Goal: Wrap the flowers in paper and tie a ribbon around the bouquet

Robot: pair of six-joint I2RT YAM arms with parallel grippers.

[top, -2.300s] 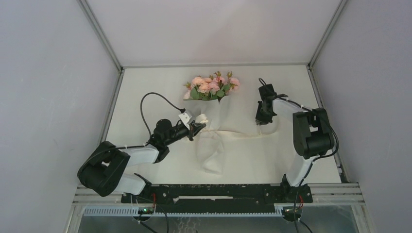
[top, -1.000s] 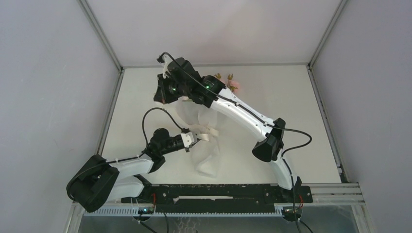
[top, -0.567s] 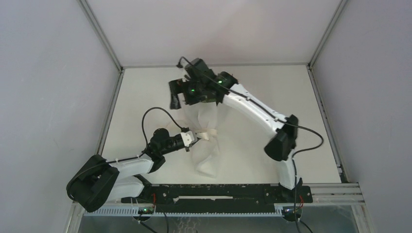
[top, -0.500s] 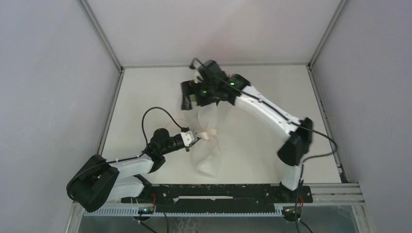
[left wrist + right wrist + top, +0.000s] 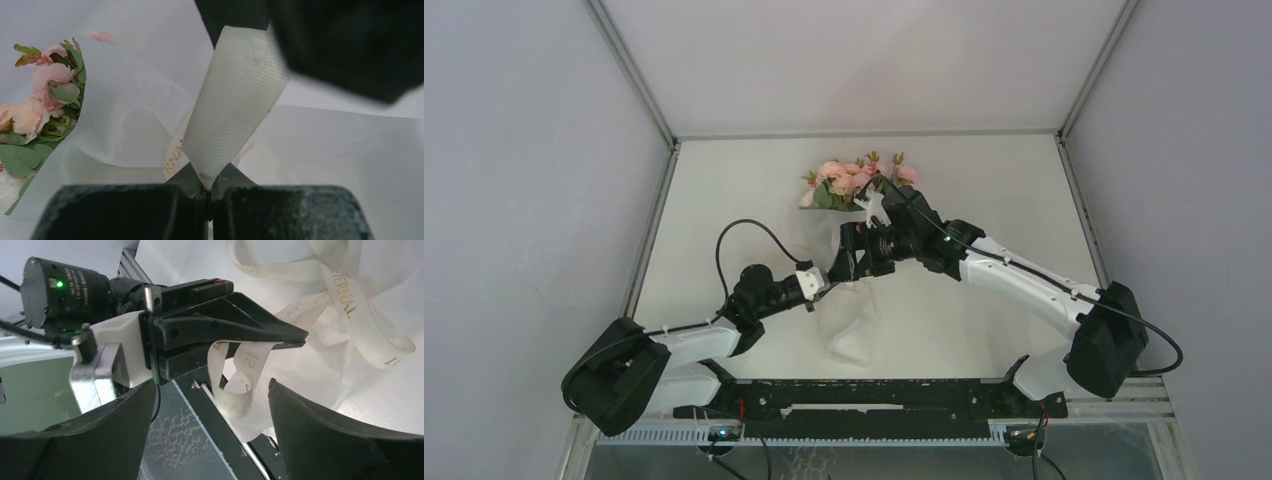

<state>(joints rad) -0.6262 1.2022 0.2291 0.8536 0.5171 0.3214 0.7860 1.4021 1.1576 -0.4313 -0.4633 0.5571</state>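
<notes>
Cream ribbon (image 5: 235, 107): you have it pinched between the closed fingers of the left gripper (image 5: 209, 200), which sits just left of the bouquet's (image 5: 822, 235) waist. A short printed loop hangs under those fingertips. More loops lie loose over the bouquet's paper (image 5: 854, 335).

Right gripper (image 5: 212, 415): fingers spread wide and gripping nothing. It hangs over the bouquet's waist, facing the left gripper, and the hanging loop shows in its gap. Whether a finger touches the ribbon, you cannot tell.

Flowers (image 5: 856, 178): pink roses and leaves at the bouquet's far end, spilling from the paper cone. The paper tail fans out at the bouquet's near end, on the white table (image 5: 984, 170). The right arm reaches in from the bouquet's right.
</notes>
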